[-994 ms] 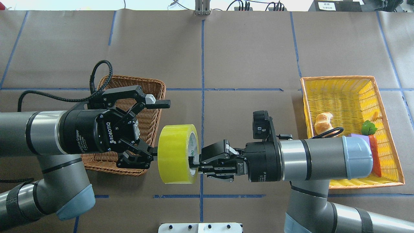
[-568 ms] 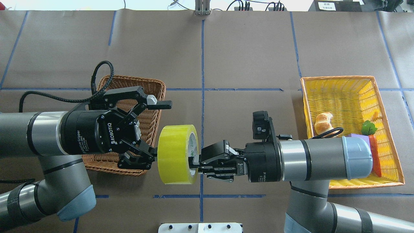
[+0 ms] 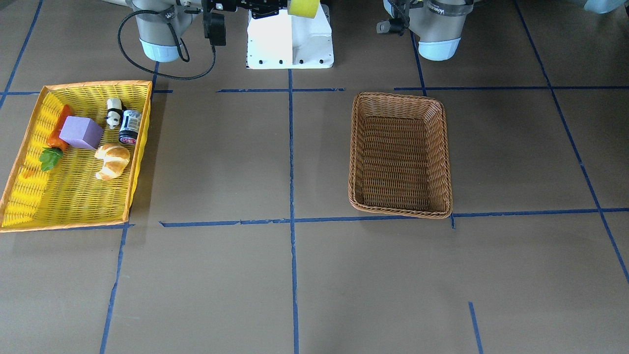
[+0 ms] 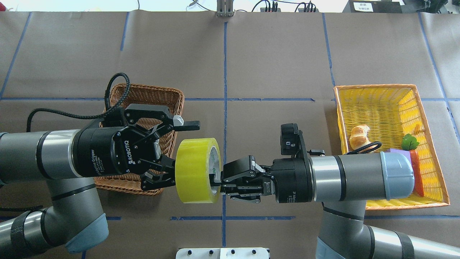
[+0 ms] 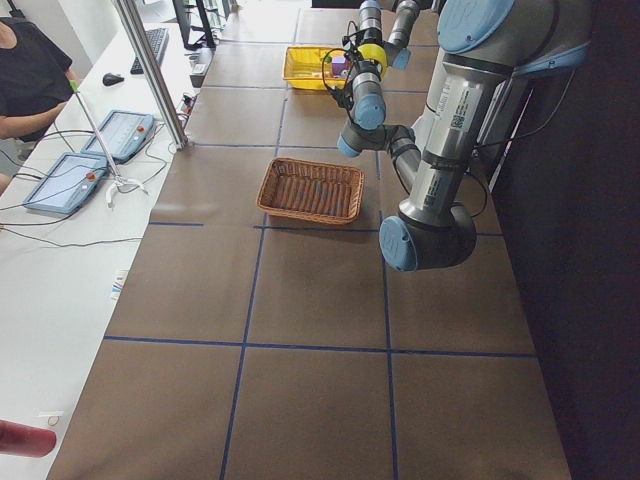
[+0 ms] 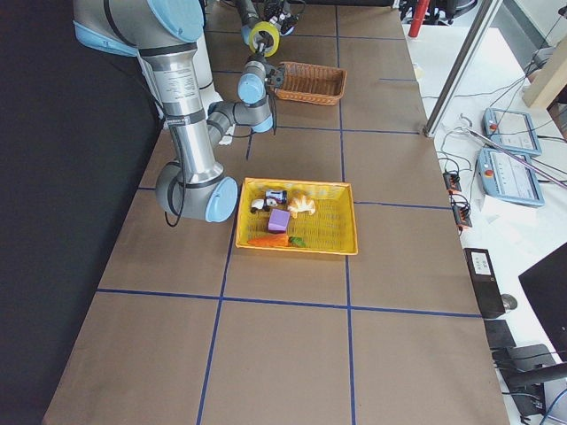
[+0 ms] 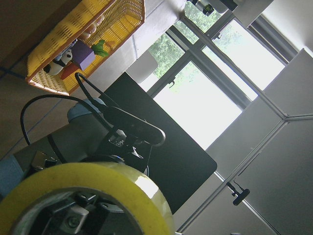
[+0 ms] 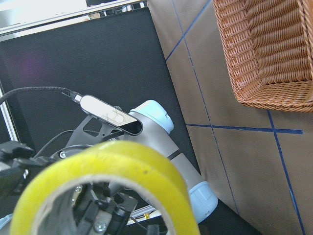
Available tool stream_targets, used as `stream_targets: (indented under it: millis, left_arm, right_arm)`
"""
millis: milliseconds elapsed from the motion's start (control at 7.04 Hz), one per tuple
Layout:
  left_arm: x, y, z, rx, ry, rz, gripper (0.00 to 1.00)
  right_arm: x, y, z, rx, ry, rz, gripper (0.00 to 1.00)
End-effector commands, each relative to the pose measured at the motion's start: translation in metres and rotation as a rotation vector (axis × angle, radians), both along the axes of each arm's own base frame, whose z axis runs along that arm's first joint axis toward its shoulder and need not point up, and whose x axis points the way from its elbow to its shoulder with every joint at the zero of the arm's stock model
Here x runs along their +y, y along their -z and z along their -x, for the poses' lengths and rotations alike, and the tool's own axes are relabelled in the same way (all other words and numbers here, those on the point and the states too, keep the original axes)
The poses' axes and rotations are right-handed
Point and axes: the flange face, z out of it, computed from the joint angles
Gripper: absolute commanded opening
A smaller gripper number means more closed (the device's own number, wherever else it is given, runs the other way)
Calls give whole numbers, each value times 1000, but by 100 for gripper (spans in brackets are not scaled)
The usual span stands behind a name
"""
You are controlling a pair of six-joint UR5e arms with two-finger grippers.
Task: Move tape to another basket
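Here, mid-handover, the right tool [image 4: 217, 182] clamps the tape [image 4: 194, 171], the left tool [image 4: 181, 151] gapes empty beside it; the basket [image 4: 151, 90] at 9 o'clock holds nothing yet.

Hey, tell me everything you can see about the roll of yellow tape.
The tape is a wide roll of translucent yellow film on a grey-white printed cardboard core. It hangs in the air on edge, held at its core rim by the right hand; the open left hand sits at its other face.
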Motion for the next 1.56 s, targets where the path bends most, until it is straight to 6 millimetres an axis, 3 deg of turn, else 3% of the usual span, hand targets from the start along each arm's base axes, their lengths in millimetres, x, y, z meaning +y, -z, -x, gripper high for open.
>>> stream_targets:
  millis: [0,568,710,852,994,1136,1278,1420]
  left_arm:
    - [1,-1,-1,-1,-1,1,0]
    - [3,-1,5,2,-4,-5,0]
    - [-1,-5,14,2,11,-11,0]
    - [-12,-22,32,-22,52,2,0]
    - [-22,-27,45,-41,76,-6,0]
    - [-38,-32,58,-83,101,-34,0]
    - [-47,-39,59,-148,148,-122,0]
    - [-59,-42,55,-278,186,-196,0]
  right_arm:
    - [0,0,0,1,1,1,100]
    - [0,-2,-1,3,-2,0,100]
    - [-2,-3,-2,6,-6,-1,100]
    - [-3,-10,-2,20,-9,2,100]
    - [-9,-27,-7,55,-39,-19,100]
    - [-28,-35,-21,83,-105,-47,100]
    - [-61,-48,-45,126,-208,-64,100]
    - [-77,-66,-54,226,-306,-154,100]
